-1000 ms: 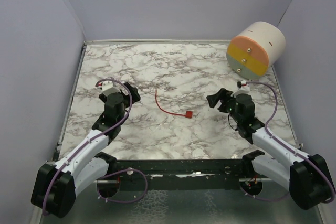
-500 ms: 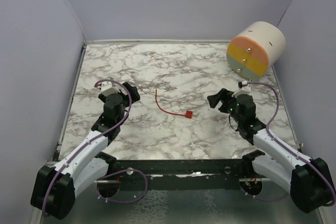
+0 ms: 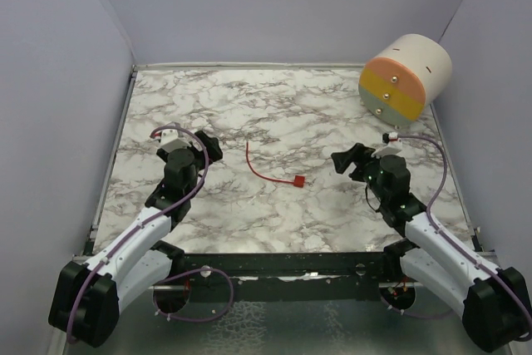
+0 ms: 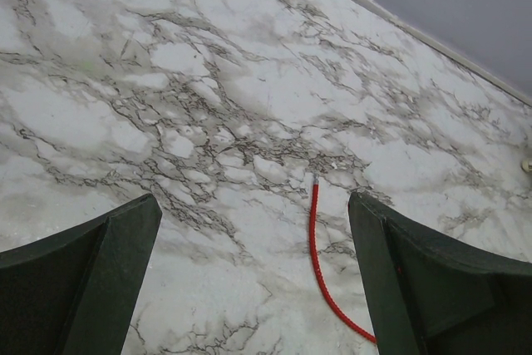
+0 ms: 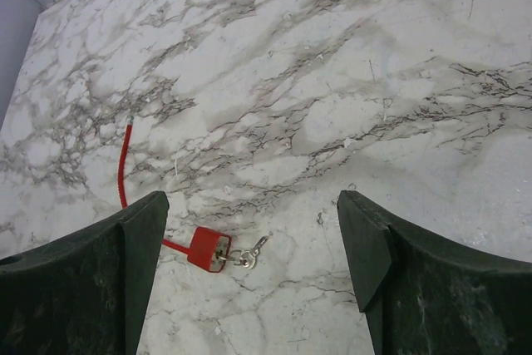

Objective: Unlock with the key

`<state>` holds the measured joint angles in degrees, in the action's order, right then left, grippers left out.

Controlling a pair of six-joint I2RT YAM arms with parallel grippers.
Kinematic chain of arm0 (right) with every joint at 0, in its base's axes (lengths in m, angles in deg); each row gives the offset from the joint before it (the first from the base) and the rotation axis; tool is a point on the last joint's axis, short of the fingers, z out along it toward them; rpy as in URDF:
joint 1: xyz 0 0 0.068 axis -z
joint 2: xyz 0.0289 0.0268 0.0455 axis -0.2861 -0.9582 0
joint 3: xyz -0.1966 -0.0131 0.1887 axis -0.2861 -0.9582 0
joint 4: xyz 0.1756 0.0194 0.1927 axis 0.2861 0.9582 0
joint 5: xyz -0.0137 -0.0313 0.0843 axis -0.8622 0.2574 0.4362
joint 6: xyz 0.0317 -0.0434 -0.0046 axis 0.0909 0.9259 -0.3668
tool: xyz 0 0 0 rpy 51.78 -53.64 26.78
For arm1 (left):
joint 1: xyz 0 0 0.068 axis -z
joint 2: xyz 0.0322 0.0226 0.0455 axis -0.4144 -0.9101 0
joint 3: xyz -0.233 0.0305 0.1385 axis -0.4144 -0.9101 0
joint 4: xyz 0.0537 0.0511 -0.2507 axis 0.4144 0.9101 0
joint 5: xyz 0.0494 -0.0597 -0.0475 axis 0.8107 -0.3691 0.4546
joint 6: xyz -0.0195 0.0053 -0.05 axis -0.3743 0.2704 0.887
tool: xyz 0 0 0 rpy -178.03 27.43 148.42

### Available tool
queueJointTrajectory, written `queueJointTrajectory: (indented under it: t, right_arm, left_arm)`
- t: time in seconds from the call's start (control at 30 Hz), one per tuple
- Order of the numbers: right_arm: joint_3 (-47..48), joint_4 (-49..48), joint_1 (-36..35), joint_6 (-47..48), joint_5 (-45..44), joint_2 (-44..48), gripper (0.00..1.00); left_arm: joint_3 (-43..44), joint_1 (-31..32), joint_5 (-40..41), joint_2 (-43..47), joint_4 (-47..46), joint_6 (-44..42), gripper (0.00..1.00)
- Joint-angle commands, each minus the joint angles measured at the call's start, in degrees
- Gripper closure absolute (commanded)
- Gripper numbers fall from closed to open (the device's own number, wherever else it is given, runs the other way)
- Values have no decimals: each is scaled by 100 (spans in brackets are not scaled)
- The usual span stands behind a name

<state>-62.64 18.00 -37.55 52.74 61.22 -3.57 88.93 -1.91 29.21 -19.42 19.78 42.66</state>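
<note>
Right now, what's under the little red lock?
Only the marble table; the red lock lies flat on it, its key in its keyhole. The patch directly beneath is hidden.

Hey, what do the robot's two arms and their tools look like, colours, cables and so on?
The left arm and right arm have white shells on the long links, with black joints and bases. A thin purple cable loops along each to the wrist. The left tool and right tool are black; up close their fingers are broad, dark, wedge-shaped.

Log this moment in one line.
left end effector: open, empty | right end effector: open, empty | red lock: on table, key in keyhole, untouched
</note>
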Motion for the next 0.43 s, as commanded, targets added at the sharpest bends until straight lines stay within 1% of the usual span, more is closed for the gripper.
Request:
queueJointTrajectory:
  t: [0.0,0.13,0.23,0.4]
  right_arm:
    - [-204,10,10,98,-303,370,16]
    - [-180,-43,10,143,-348,400,16]
    - [-202,-253,11,97,-259,253,17]
    - [-112,-225,10,0,-145,28,17]
  left_arm:
    - [-94,-15,-110,50,-198,36,1]
    - [-105,-16,-164,139,-198,12,1]
    - [-129,-10,-153,228,-166,-33,1]
    - [-251,-16,-98,325,-229,-137,1]
